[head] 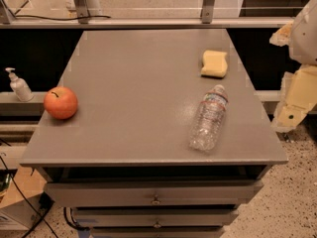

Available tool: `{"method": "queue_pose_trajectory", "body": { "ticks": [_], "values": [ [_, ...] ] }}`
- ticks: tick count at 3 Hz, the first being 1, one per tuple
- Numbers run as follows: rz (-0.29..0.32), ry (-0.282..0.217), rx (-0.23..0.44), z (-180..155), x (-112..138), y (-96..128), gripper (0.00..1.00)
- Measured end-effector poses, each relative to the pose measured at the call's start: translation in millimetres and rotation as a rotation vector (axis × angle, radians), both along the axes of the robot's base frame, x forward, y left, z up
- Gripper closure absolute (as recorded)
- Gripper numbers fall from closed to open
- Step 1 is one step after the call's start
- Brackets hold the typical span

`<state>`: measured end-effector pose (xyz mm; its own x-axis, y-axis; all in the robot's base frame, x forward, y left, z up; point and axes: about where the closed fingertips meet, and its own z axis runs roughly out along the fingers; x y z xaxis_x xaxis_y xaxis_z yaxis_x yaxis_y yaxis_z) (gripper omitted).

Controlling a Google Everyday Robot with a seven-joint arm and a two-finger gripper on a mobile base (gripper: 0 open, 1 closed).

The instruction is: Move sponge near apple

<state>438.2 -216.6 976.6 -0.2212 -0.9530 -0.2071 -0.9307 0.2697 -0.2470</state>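
The pale yellow sponge (pixel 214 63) lies flat on the grey cabinet top (pixel 143 93), at its far right. The red-orange apple (pixel 60 102) sits at the left edge of the top, far from the sponge. My gripper (pixel 296 101) hangs at the right edge of the view, beyond the right side of the cabinet, to the right of the sponge and nearer the front. It holds nothing that I can see.
A clear plastic water bottle (pixel 209 117) lies on its side at the front right, between the sponge and the front edge. A small white pump bottle (pixel 19 85) stands on a ledge left of the cabinet. Drawers (pixel 156 195) sit below the top.
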Motion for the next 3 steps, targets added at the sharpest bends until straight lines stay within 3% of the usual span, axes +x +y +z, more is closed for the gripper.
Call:
{"method": "queue_pose_trajectory", "body": {
  "ticks": [1,2,3],
  "values": [
    [0.000,0.000,0.000,0.0,0.0,0.0,0.00],
    [-0.006,-0.062,0.040,12.2,17.9,-2.2,0.00],
    [0.009,-0.110,0.140,16.5,45.1,4.8,0.00]
  ]
}}
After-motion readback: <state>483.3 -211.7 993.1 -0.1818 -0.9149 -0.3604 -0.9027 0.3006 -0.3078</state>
